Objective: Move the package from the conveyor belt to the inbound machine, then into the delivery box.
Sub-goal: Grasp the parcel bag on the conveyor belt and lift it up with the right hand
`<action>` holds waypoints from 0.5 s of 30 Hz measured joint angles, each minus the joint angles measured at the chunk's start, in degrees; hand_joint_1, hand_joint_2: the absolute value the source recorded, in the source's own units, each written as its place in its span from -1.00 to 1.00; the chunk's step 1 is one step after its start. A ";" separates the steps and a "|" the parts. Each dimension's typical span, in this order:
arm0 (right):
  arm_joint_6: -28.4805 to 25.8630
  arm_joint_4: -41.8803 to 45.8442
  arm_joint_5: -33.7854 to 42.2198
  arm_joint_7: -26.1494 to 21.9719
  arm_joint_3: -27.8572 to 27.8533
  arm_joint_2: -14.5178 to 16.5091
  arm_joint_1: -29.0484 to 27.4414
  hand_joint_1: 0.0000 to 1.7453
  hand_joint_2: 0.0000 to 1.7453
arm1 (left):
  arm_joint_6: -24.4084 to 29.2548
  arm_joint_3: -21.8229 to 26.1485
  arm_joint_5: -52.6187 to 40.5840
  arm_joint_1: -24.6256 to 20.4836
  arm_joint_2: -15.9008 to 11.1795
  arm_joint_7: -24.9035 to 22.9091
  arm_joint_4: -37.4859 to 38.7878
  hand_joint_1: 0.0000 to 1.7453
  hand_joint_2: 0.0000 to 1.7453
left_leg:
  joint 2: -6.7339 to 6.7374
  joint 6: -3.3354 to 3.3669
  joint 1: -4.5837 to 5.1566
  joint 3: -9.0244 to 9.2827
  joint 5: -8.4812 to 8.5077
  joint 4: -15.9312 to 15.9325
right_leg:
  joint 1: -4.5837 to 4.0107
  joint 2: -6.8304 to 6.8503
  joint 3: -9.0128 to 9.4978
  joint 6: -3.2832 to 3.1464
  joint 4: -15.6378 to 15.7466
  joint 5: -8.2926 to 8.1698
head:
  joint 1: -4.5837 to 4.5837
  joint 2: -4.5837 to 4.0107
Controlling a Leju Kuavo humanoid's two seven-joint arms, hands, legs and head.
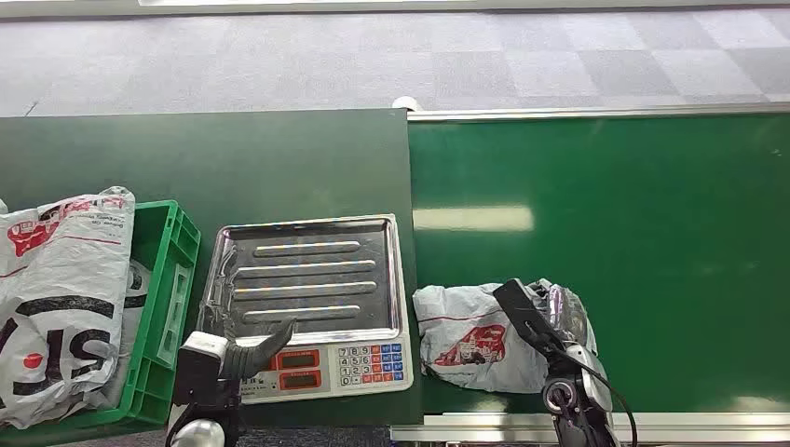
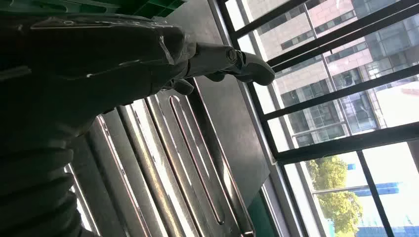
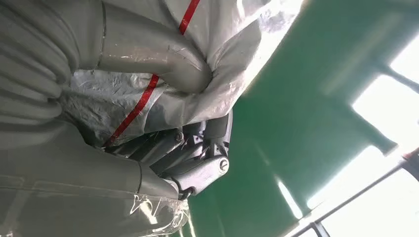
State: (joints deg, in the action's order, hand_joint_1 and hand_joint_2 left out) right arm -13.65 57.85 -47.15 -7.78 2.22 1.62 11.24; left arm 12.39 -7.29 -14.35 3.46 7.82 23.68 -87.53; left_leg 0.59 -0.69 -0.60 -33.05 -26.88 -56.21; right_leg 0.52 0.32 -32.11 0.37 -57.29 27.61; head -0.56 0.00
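Package first: the crumpled grey plastic mailer bag with red printing [image 1: 480, 337] lies on the green conveyor belt [image 1: 633, 233], near the belt's front edge and just beside the scale. Your right hand [image 1: 545, 321] is on its right end; the right wrist view shows the thick grey thumb [image 3: 163, 59] pressed into a fold of the film and the darker fingers [image 3: 197, 153] curled beneath it, so you have the bag pinched. Judged from this, the step in hand is the lift off the belt.

Do it cleanly: the grip is on loose film at one end, so I expect the bag to sag and swing when raised. Lift straight up until the hanging end clears the raised rim of the ribbed stainless steel weighing tray [image 1: 307, 275], then carry it across and lower it to the tray's middle, so that nothing drapes over the keypad of the inbound machine [image 1: 373, 363] or over the belt's edge.

Your left hand [image 1: 251, 354] rests low at the scale's front left corner, fingers apart and holding nothing; the left wrist view shows them [image 2: 232, 59] reaching over the tray's ribs. Keep it out of the bag's path.

To the left of the scale stands the green plastic delivery crate [image 1: 163, 307], with other grey printed bags [image 1: 61, 298] already lying in it.
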 joint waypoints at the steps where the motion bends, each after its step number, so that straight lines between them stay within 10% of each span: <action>1: -0.36 0.79 1.31 -1.17 -0.19 0.11 -0.18 1.00 1.00 | 0.00 0.00 0.06 0.03 0.01 0.18 0.00 -1.00 1.00 | 0.01 0.00 0.00 0.00 0.00 0.00 | 0.00 0.00 0.00 0.00 0.00 0.00 | 0.00 0.00; 15: -3.33 15.15 20.93 -18.97 -5.08 1.70 -4.21 1.00 1.00 | 1.98 0.27 4.01 -0.27 0.60 5.04 0.03 -1.00 1.00 | -0.02 0.00 0.01 0.01 0.00 -0.01 | 0.01 0.01 0.00 0.00 0.00 0.00 | 0.01 0.00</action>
State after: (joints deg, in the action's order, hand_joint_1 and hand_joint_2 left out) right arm -16.98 73.00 -26.22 -26.75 -2.86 3.32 7.04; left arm 14.37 -7.02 -10.33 3.19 8.42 28.73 -87.49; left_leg 0.57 -0.68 -0.59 -33.04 -26.88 -56.22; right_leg 0.53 0.33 -32.11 0.38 -57.29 27.61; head -0.55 0.00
